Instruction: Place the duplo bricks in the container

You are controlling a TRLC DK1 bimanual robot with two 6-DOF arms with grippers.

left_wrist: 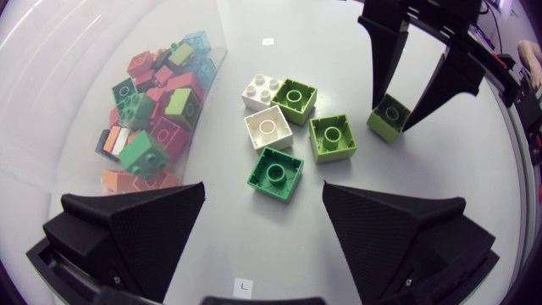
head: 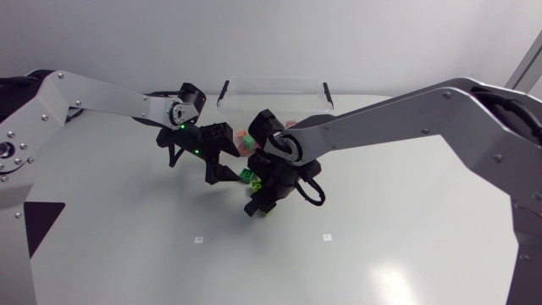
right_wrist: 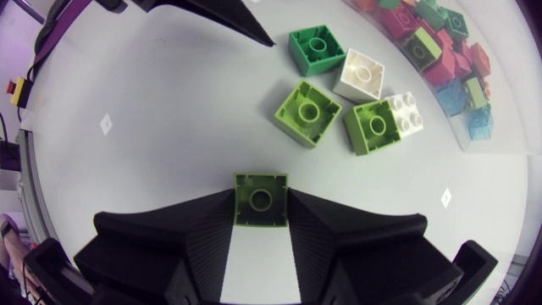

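Steadiness matters: the right hand [right_wrist: 260, 196], closed on the lime-green square plastic duplo brick [right_wrist: 261, 208] near the clear plastic container [left_wrist: 212, 76], should lift straight up, clear of the wide-open, empty left hand [left_wrist: 264, 188].

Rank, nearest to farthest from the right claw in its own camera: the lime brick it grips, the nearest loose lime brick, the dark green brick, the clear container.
From the right gripper:
1. Gripped lime brick, between its fingers.
2. Loose lime brick, just ahead.
3. Dark green brick, farther ahead.
4. Container, farthest, ahead and off to the side.
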